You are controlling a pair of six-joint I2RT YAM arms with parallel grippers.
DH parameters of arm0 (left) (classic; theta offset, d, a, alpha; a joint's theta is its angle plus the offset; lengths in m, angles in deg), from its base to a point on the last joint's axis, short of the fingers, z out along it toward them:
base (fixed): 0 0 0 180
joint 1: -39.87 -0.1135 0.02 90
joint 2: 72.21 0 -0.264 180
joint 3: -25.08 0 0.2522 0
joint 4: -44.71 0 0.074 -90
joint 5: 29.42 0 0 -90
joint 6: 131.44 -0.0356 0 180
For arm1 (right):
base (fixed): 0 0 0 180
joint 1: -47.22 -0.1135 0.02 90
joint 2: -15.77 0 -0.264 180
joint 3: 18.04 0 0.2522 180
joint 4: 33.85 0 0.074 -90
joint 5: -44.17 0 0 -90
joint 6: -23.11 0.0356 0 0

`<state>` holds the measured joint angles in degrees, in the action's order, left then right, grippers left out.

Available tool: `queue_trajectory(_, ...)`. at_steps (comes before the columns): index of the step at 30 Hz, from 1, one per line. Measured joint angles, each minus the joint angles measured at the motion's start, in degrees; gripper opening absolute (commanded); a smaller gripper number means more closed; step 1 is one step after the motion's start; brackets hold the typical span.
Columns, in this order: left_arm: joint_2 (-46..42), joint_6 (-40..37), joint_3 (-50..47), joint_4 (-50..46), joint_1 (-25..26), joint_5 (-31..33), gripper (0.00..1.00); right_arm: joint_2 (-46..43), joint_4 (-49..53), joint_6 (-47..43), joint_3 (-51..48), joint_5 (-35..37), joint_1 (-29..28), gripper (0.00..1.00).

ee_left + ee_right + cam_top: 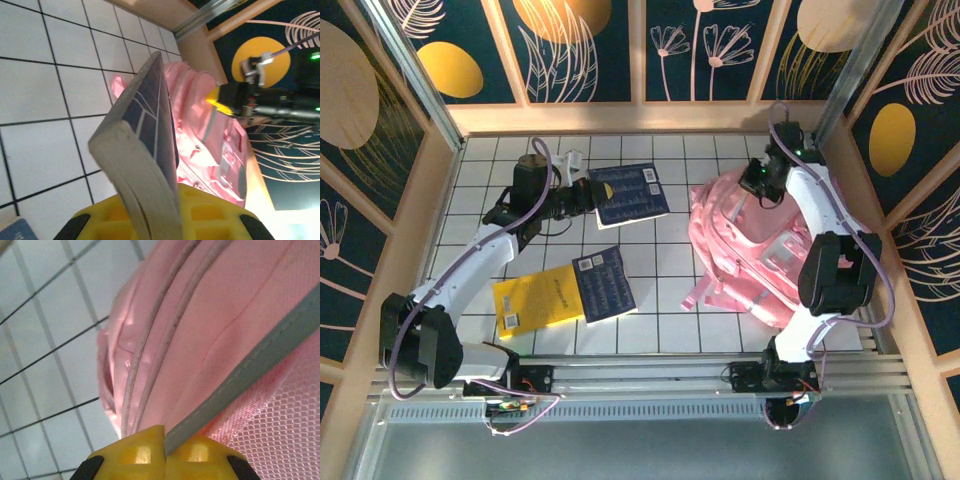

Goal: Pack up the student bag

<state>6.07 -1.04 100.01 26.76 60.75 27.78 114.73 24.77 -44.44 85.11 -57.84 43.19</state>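
- Now your right tool (pixel 164 452) is closed tight on a grey strap (pixel 240 375) of the student bag (pixel 750 255).
- Your bag is pink, partly mesh, and lies on the right side of the tabletop (pixel 665 250).
- Your left tool (pixel 160 216) pinches a dark blue book (pixel 145 130).

Open tiles run down the table (pixel 665 270) centre, between the yellow book (pixel 535 300) and flat blue book (pixel 605 283) at left and the student bag (pixel 750 255) at right. Farther back a raised blue book (pixel 628 193) narrows that lane, apparently clear of the bag.
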Motion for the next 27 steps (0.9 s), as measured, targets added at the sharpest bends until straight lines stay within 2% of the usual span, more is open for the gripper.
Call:
queue_trajectory(3,0.0,-1.5,1.7,-2.5,0.0,2.4,0.0,-0.5,1.9,-3.3,4.7,-0.7,-3.4,0.0)
queue_trajectory(9,-0.5,-4.2,5.0,-7.2,0.0,7.2,0.0,-7.4,1.3,-10.3,4.5,-6.2,-6.2,0.0)
queue_trajectory(11,-1.0,-4.9,5.6,-8.6,0.0,8.4,0.0,-10.8,1.3,-12.5,3.5,-9.1,-6.0,0.0)
queue_trajectory(15,-2.1,-5.7,6.3,-10.2,0.0,9.0,0.0,-17.0,0.4,-16.9,-0.5,-19.6,-4.9,0.0)
queue_trajectory(21,-2.6,-3.7,5.6,-7.5,-0.3,2.6,0.0,-17.2,-0.6,-18.8,-1.2,-36.5,-2.5,0.0)
queue_trajectory(27,-3.4,1.5,3.0,-1.5,-0.3,-6.1,0.0,-16.8,-4.3,-15.8,-1.2,-44.9,0.8,0.0)
